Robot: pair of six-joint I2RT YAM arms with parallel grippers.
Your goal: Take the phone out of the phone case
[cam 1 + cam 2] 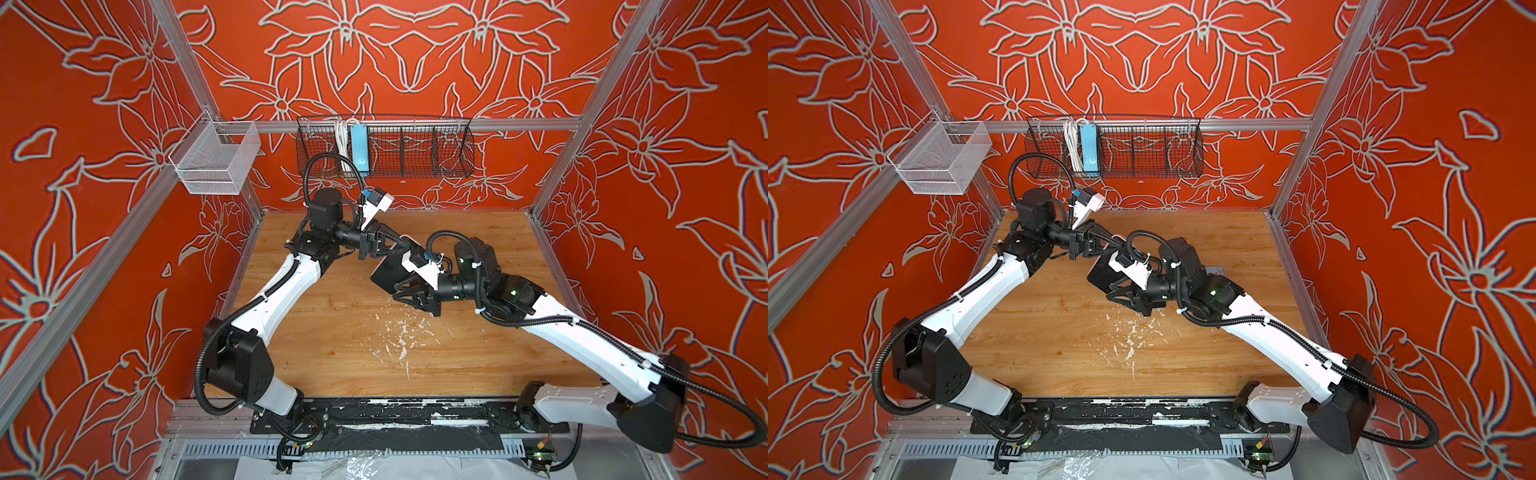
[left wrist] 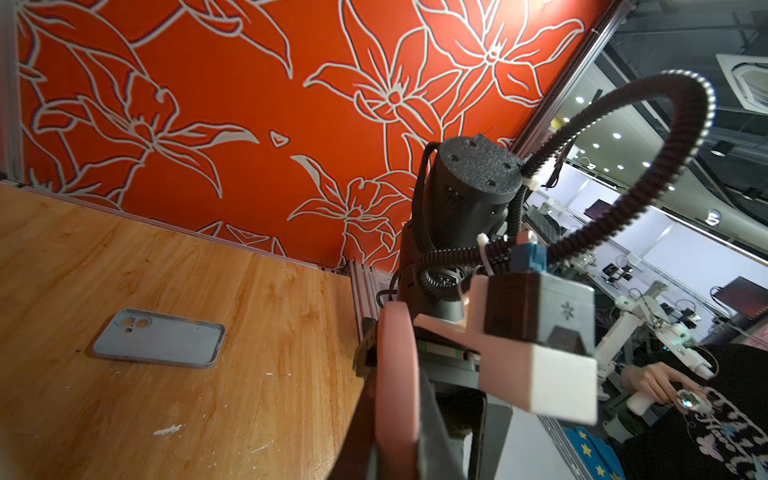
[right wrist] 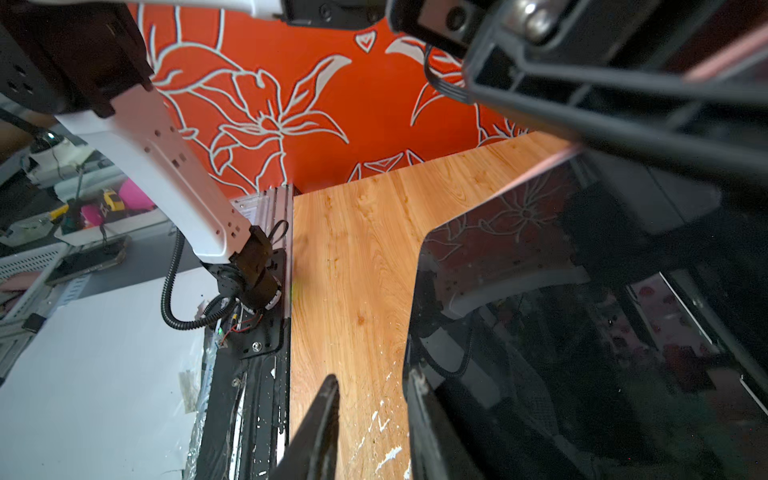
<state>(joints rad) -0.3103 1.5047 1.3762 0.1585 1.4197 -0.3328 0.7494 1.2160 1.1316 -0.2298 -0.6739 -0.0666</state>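
The phone (image 1: 386, 272) is out: the left hand (image 1: 406, 244) is clamped on one end, holding it above the worktop (image 1: 332, 340), while the right hand (image 3: 372, 378) stands apart beside its edge. The empty case (image 2: 158, 338) lies flat, well apart. Removal looks done; the next move is probably to lower the phone gently onto bare wood.

The phone (image 3: 540, 353) runs off the right wrist view's edge.
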